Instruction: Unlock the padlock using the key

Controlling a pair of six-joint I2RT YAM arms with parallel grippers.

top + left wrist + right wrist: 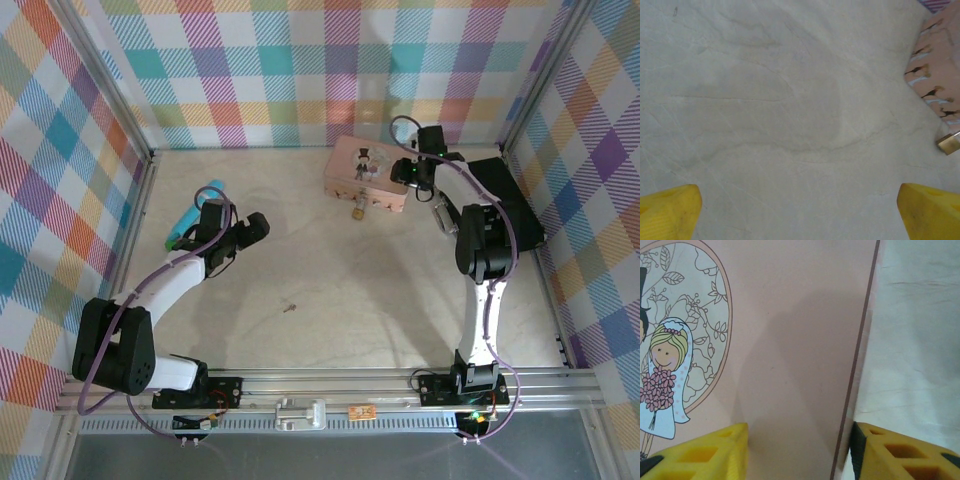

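Observation:
The brass padlock (356, 212) hangs at the front of the pink picture tin (362, 172) at the back of the table. It also appears at the right edge of the left wrist view as the padlock (950, 142), below the tin (937, 60). The key (290, 308) lies alone on the table, well in front of the tin. My left gripper (262, 224) (800, 210) is wide open over bare table, left of the padlock. My right gripper (408, 172) (800, 445) is open at the tin's right end, one finger over the lid (790, 340) and the other just outside its edge.
A turquoise tube (195, 215) lies at the left, behind the left arm. A black slab (505, 195) sits by the right wall behind the right arm. Checked walls close in the table on three sides.

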